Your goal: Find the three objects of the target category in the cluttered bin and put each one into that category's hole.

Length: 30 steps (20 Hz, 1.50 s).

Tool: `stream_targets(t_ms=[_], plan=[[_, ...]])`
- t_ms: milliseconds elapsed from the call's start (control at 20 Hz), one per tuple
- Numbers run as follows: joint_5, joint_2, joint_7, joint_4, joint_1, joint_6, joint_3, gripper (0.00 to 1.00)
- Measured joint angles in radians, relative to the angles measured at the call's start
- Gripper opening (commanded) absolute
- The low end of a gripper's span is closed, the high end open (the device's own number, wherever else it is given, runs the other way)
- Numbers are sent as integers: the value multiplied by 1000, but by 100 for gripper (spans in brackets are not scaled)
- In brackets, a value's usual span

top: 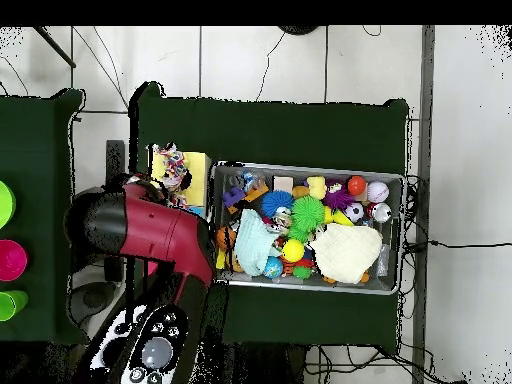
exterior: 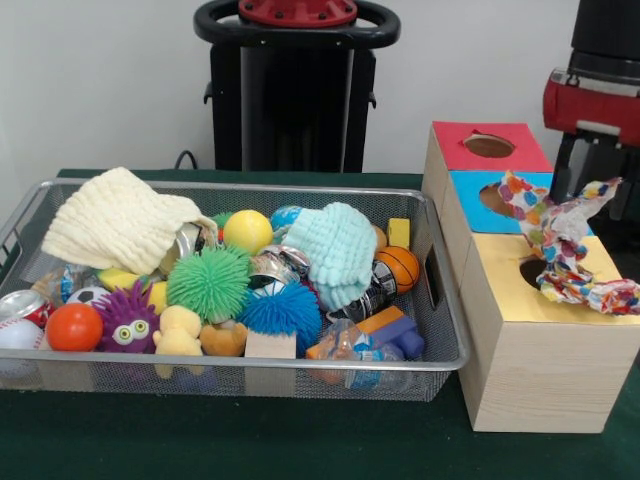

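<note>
A colourful patterned cloth (exterior: 556,243) lies bunched on the wooden box (exterior: 530,370), over the yellow top's hole (exterior: 530,272) and the edge of the blue top (exterior: 470,186); one end sticks up towards my gripper (exterior: 575,172). The gripper hangs just behind the box at the right, its tip hidden by the cloth. In the overhead view the red arm (top: 150,228) covers most of the box, and only the cloth (top: 172,163) and yellow top (top: 198,170) show. A cream cloth (exterior: 118,220) and a pale blue cloth (exterior: 335,250) lie in the wire bin (exterior: 440,352).
The bin holds several toys: a green spiky ball (exterior: 208,283), a blue spiky ball (exterior: 281,308), an orange ball (exterior: 74,327), a purple monster (exterior: 127,320), cans and blocks. The box's red top has an open hole (exterior: 488,146). Coloured cups (top: 10,258) stand on a side table.
</note>
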Motion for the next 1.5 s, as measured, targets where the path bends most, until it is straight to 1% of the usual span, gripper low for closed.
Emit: stream_targets(t_ms=[300,650,700,1150,1500], plan=[[-2,-32,0,0,0,7,0,100],[-5,-32,0,0,-1,7,-6,100],[-6,-32,0,0,-1,7,-7,0],[-10,-26,0,0,0,7,-33,0],[-10,-23,0,0,1,2,-39,0]])
